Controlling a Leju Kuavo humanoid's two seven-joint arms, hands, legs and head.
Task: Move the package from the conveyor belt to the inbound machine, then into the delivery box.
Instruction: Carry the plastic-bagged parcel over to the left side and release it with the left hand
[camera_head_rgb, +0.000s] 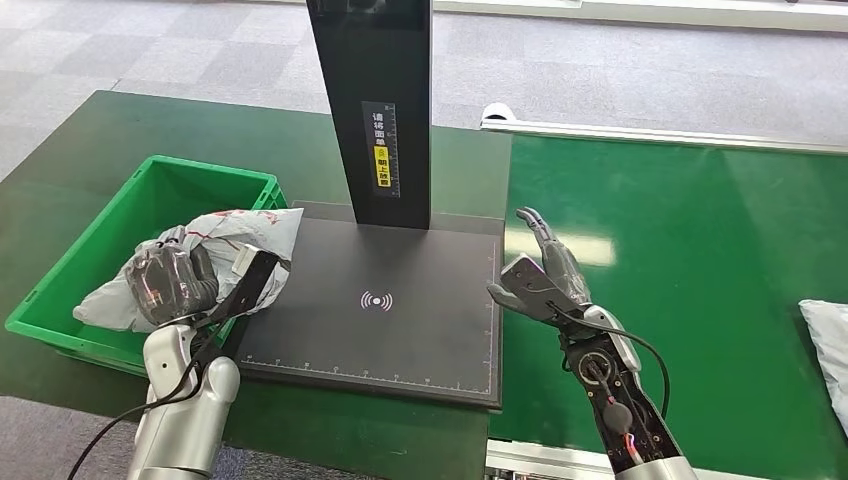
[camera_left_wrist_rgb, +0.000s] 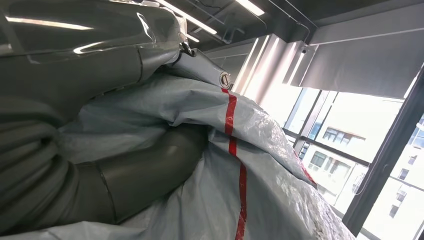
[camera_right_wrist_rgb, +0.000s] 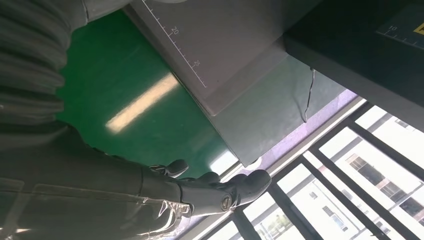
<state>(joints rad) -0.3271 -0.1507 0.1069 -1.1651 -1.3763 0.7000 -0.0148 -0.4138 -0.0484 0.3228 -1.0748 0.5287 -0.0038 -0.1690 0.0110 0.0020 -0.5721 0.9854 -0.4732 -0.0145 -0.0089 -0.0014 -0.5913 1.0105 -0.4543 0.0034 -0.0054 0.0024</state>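
A grey poly-bag package (camera_head_rgb: 240, 236) with red markings lies over the near right corner of the green delivery box (camera_head_rgb: 110, 250), partly inside it. My left hand (camera_head_rgb: 172, 282) grips the package from its near side, and up close its thumb presses into the grey plastic (camera_left_wrist_rgb: 260, 150) with a red stripe. My right hand (camera_head_rgb: 545, 272) hovers open, fingers spread, over the right edge of the black inbound machine's plate (camera_head_rgb: 380, 310), holding nothing. The same hand (camera_right_wrist_rgb: 210, 192) appears beside the plate's corner (camera_right_wrist_rgb: 220, 75). The green conveyor belt (camera_head_rgb: 680, 260) stretches to the right.
The machine's black post (camera_head_rgb: 378, 100) rises behind the plate. Another pale package (camera_head_rgb: 830, 350) lies at the belt's right edge. A dark green table (camera_head_rgb: 60, 170) carries the box and the machine. Grey floor lies beyond.
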